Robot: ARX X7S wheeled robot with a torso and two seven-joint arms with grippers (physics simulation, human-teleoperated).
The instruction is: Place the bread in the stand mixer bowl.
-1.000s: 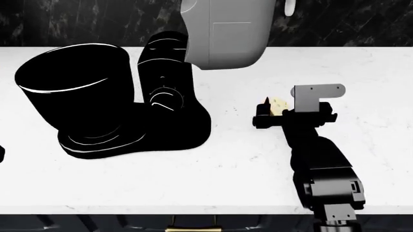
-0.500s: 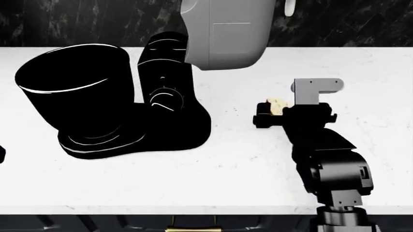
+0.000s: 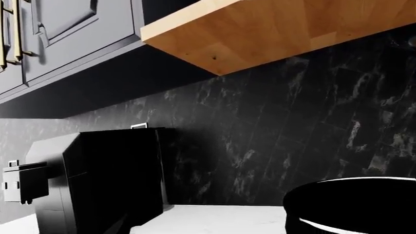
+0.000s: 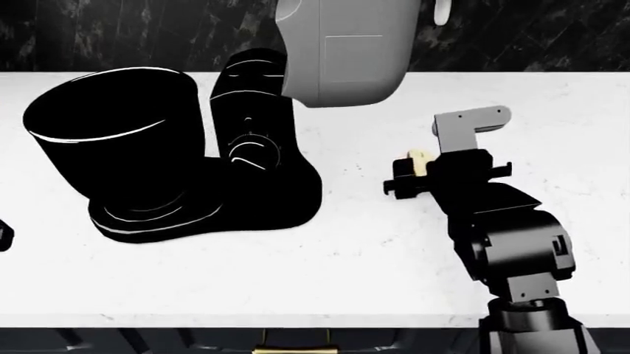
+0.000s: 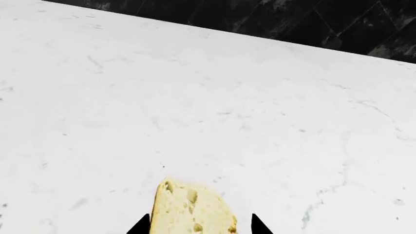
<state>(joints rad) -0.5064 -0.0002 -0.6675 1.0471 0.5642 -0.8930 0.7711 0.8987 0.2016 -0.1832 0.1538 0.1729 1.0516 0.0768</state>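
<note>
The bread is a small pale yellow slice on the white counter, right of the mixer. In the right wrist view the bread stands between my two black fingertips; one touches its crust and the other is a little off it at the tip. My right gripper is open around the bread, low over the counter. The stand mixer bowl is large, glossy black and thin-rimmed, at the far left; it also shows in the left wrist view. Only a dark sliver of my left gripper shows at the left edge.
The mixer's black column with a round knob stands between bowl and bread, on a black base. A pale grey housing hangs over the column. A black appliance, dark wall and wooden shelf lie behind.
My right arm's elbow has risen and the wrist has shifted slightly left. The bread has moved with the gripper and now looks narrower.
</note>
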